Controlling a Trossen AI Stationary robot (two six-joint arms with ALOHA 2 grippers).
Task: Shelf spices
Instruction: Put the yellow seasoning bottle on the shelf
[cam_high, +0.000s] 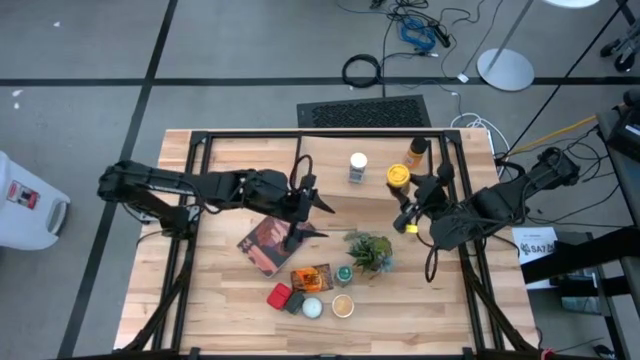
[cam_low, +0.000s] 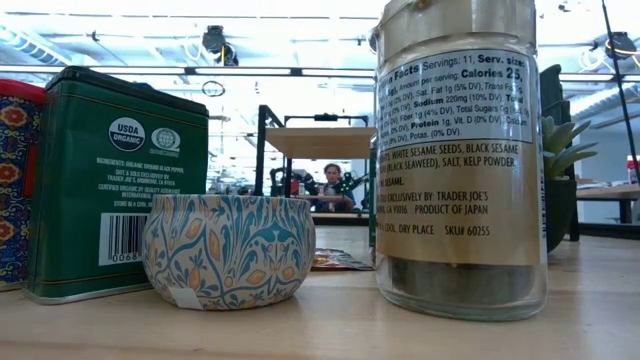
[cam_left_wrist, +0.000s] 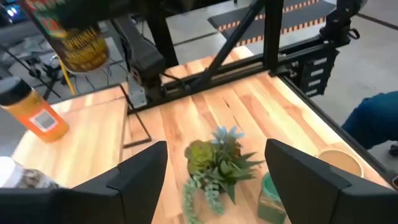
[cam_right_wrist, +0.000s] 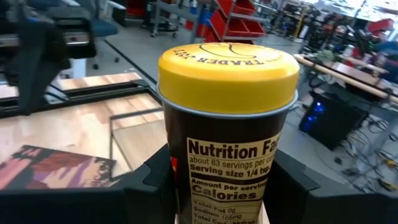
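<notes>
My right gripper (cam_high: 403, 196) is shut on a dark tin with a yellow lid (cam_right_wrist: 227, 62) at the shelf's right end. The shelf (cam_high: 330, 150) is a raised light board on a black frame at the table's far side. On it stand a white-topped jar (cam_high: 358, 165) and an orange jar with a dark top (cam_high: 415, 151). My left gripper (cam_high: 321, 218) is open and hovers near the table's middle, with the potted plant (cam_left_wrist: 217, 162) ahead of it. More spices lie near the front edge: an orange packet (cam_high: 312, 277), a red tin (cam_high: 279, 295) and several small jars. My right gripper pinches the yellow-lidded tin by its labelled side wall (cam_right_wrist: 202, 186), just below the lid, with one finger on each side. The fingers (cam_right_wrist: 149, 186) come from the table's right side. The tin stands upright in the hold. Its base is hidden; in the left wrist view the tin (cam_left_wrist: 78, 40) appears raised above the shelf board.
A maroon picture book (cam_high: 270, 243) lies left of the plant (cam_high: 368, 250). Close to the low camera stand a green tin (cam_low: 110, 180), a patterned round tin (cam_low: 230, 250) and a tall glass jar (cam_low: 460, 170). Black frame rails (cam_high: 185, 250) run along both table sides. A person sits in the room beyond.
</notes>
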